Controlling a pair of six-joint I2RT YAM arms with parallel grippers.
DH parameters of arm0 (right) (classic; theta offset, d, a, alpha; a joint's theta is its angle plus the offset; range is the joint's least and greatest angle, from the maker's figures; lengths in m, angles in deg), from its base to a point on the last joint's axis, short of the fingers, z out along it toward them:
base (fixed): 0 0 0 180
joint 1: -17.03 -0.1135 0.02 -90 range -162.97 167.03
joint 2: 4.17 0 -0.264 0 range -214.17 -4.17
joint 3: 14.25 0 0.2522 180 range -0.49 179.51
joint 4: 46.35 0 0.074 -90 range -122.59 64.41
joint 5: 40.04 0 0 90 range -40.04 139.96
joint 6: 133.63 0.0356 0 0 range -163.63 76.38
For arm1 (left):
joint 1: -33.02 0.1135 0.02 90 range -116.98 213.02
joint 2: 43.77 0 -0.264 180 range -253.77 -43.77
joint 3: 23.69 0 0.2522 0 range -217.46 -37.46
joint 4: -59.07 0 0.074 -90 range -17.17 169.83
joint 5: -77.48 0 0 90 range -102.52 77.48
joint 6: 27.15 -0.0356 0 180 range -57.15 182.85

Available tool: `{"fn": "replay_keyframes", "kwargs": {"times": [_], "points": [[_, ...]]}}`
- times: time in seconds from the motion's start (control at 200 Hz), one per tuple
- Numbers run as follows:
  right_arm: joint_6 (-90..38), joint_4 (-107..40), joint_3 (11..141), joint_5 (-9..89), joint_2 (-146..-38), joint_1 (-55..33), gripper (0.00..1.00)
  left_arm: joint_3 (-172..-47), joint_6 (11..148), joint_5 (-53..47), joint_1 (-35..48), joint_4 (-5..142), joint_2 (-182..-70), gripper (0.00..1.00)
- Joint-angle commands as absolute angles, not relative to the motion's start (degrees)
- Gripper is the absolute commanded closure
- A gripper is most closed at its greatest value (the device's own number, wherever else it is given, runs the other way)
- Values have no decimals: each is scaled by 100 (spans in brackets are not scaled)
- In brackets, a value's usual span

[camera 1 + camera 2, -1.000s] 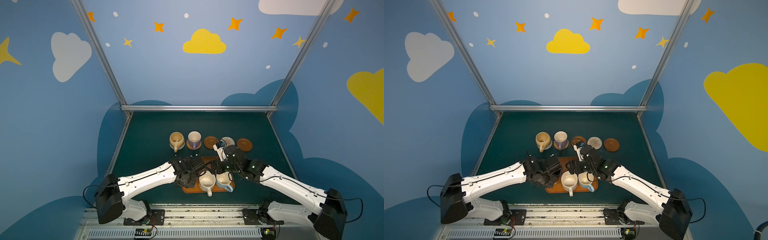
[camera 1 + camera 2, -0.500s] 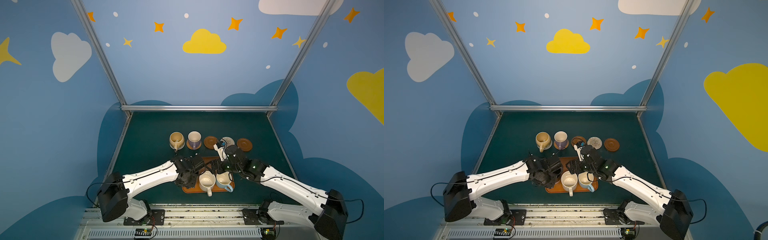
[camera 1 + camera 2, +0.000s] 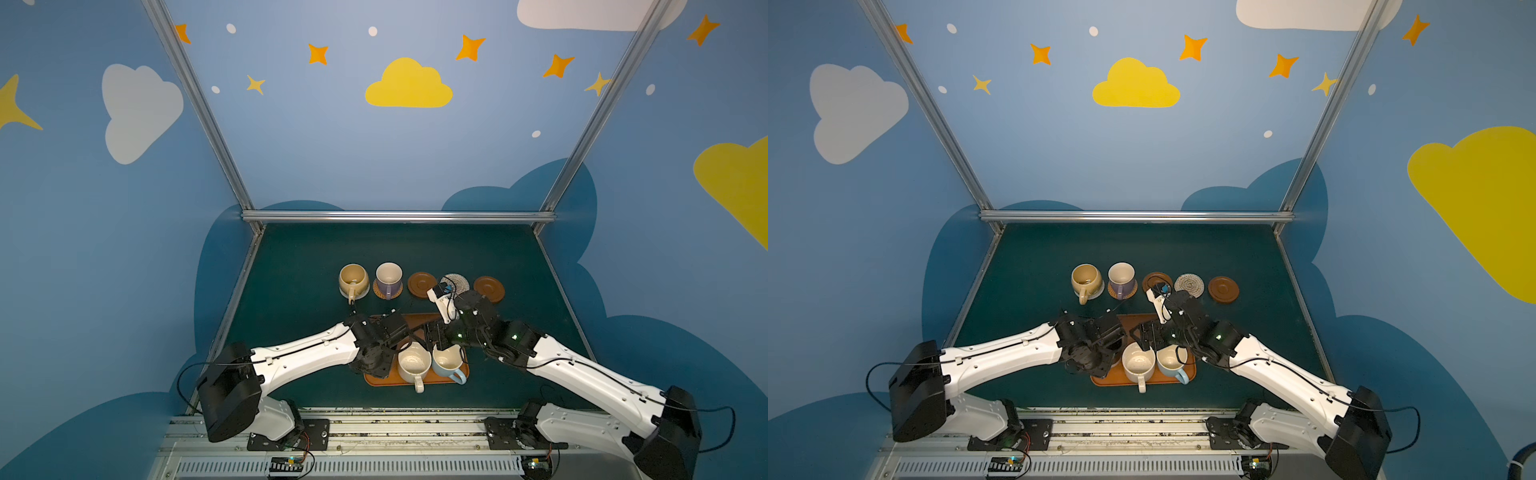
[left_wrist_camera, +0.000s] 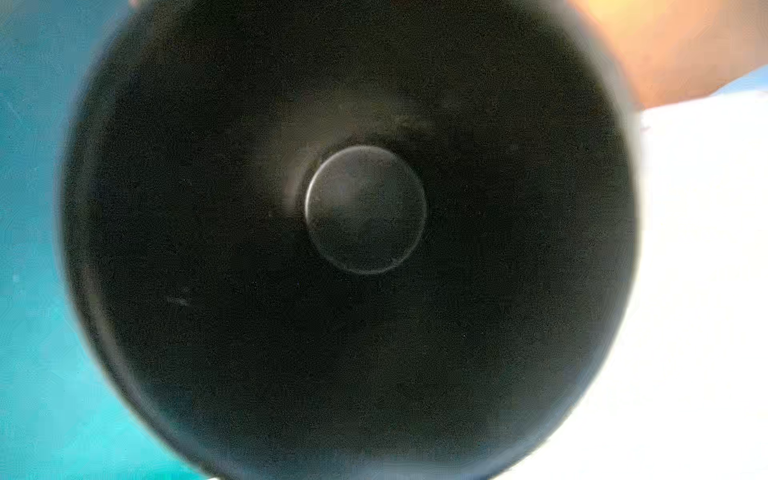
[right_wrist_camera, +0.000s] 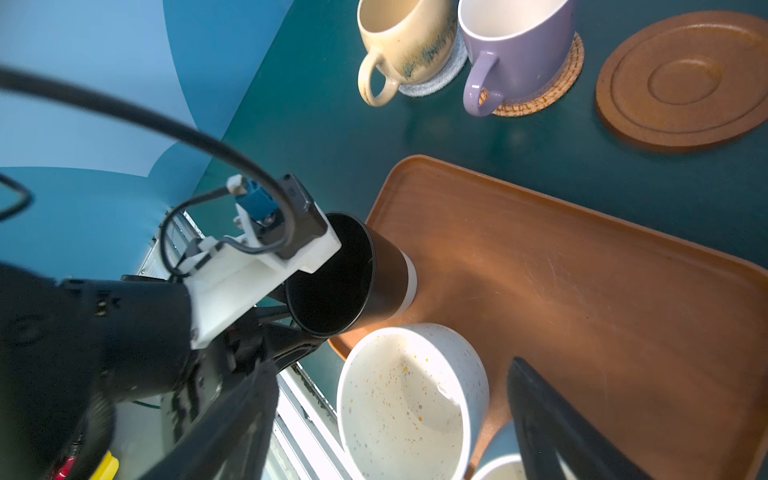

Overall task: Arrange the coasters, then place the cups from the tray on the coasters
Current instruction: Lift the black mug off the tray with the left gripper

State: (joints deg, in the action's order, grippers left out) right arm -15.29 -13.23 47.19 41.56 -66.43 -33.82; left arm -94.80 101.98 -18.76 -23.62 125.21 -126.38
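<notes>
- Nearest, the right gripper (image 5: 390, 365) is hanging spread wide over the cream-white cup (image 5: 407, 399) on the tray (image 5: 582, 291).
- The left gripper (image 3: 397, 347) is sitting right at the black cup (image 5: 386, 270) on the tray's corner, with its wrist camera (image 5: 291, 216) staring into it. I can't tell if its jaws are pinching.
- I'd be lifting straight up, since the cream-white one is crowding it.
- Farther back, a wooden coaster (image 3: 420, 284) is lying bare.
</notes>
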Motion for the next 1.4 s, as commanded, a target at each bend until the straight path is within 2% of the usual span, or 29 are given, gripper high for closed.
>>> {"fn": "replay_keyframes", "kwargs": {"times": [0.0,0.195,0.586,1.116,1.296,1.397], "points": [[-1603,-1267,4651,4222,-6510,-3406,14,-9380,9919,-1997,-2358,12285,-12507,62],[-1567,-1308,4640,4243,-6491,-3411,14,-9267,9799,-2233,-2367,12152,-12510,63],[-1661,-1169,4620,4564,-6113,-3422,14,-8622,9219,-2474,-2382,11173,-11818,61],[-1699,-1048,4861,4596,-6245,-3428,14,-8332,8954,-2569,-2316,10707,-12025,62],[-1726,-1057,4886,4575,-6340,-3421,14,-8098,8751,-2536,-2314,10317,-11791,65],[-1726,-1116,4877,4566,-6406,-3423,14,-8080,8754,-2643,-2314,10279,-11767,71]]}}
